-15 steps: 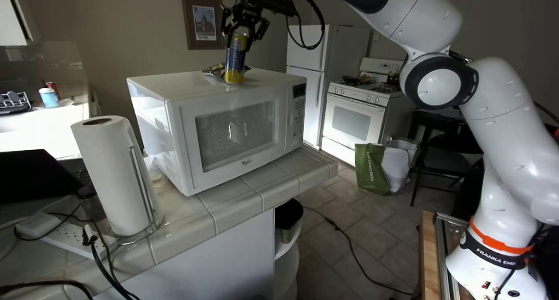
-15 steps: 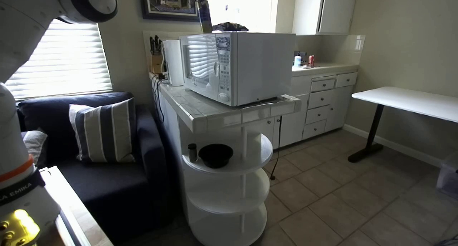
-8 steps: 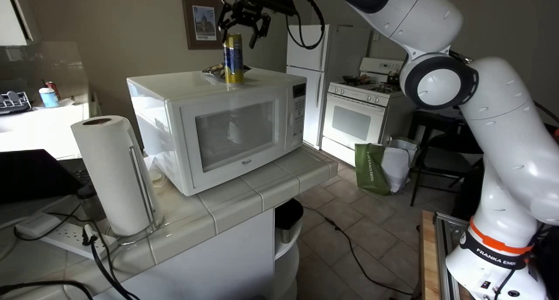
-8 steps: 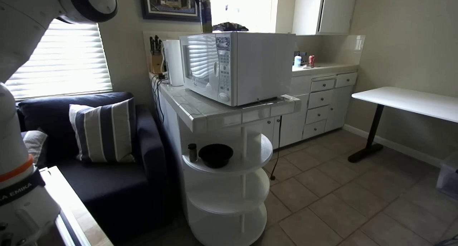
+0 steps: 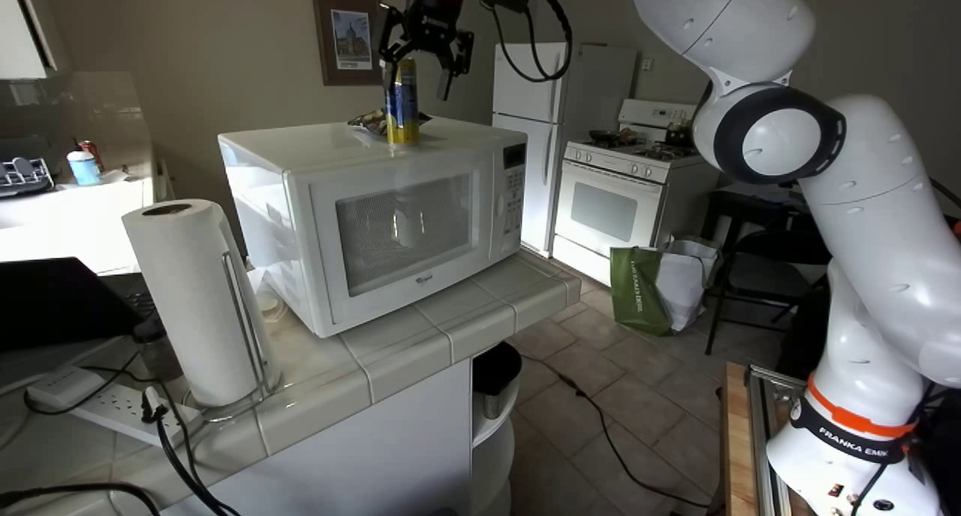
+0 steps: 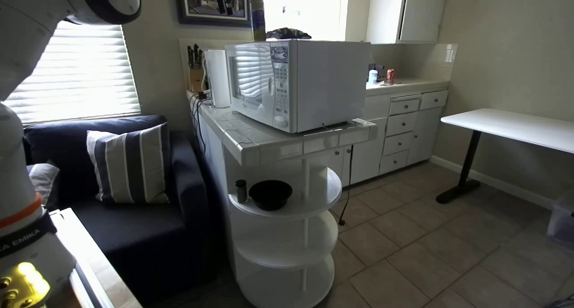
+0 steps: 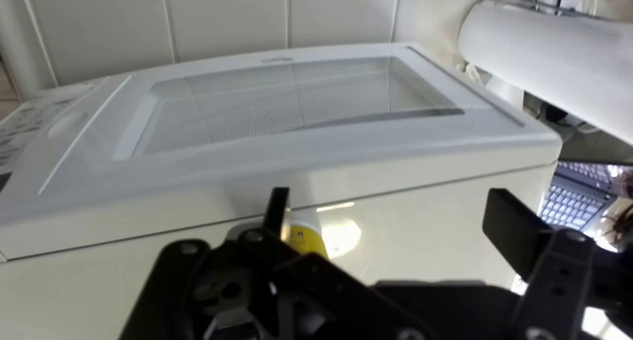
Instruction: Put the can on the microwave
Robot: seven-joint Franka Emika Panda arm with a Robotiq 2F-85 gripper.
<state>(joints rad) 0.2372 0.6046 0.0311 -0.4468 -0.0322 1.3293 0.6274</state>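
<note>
The yellow-gold can (image 5: 402, 110) with its dark blue band stands upright on top of the white microwave (image 5: 319, 152), near its front edge. It also shows standing there in an exterior view (image 6: 258, 21). My gripper (image 5: 417, 86) is open at the height of the can's upper part, one finger overlapping the can's edge in that view. In the wrist view the open gripper (image 7: 388, 206) has nothing between its fingertips. The can (image 7: 307, 239) shows there only as a yellow piece behind the left finger; the rest is hidden. I cannot tell whether that finger touches it.
A crumpled snack bag (image 6: 288, 33) lies on the microwave beside the can. The paper towel roll (image 5: 191, 298) stands on the tiled counter (image 5: 405, 336) beside the microwave. A power strip (image 5: 112, 407) with cords lies near the roll.
A second ago the gripper was shut on the can, which tilted. The gripper opened and the can came upright on the microwave. Since then the arm has shifted back, and the can has stayed put.
</note>
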